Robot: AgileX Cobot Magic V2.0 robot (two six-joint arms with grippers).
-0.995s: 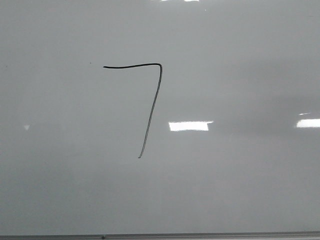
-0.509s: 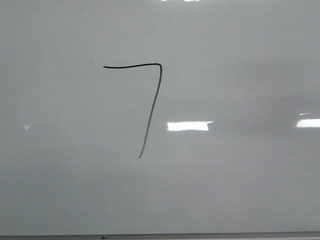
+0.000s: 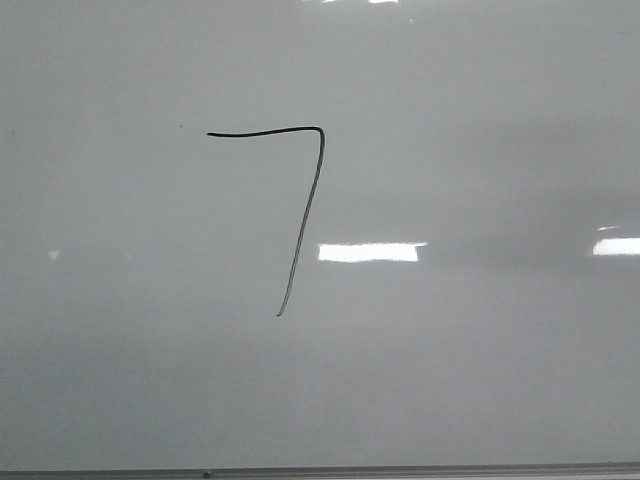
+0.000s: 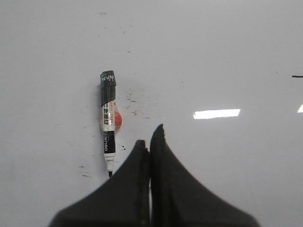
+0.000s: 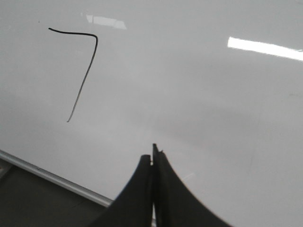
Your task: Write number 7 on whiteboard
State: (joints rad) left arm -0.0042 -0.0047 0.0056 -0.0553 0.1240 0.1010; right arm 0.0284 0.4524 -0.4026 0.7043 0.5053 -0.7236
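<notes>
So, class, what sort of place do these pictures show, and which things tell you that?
Probably a robot test bench, not a classroom: a glossy whiteboard lies flat as the work surface, the number 7 is drawn on it, and a marker lies uncapped beside the closed left end effector.

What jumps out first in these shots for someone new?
The black number 7 drawn left of centre on the pale whiteboard, with bright glare patches to its right. Next, a marker lying uncapped on the board just beyond the left gripper, not held by it. Both the left gripper and the right gripper are shut and empty.
</notes>
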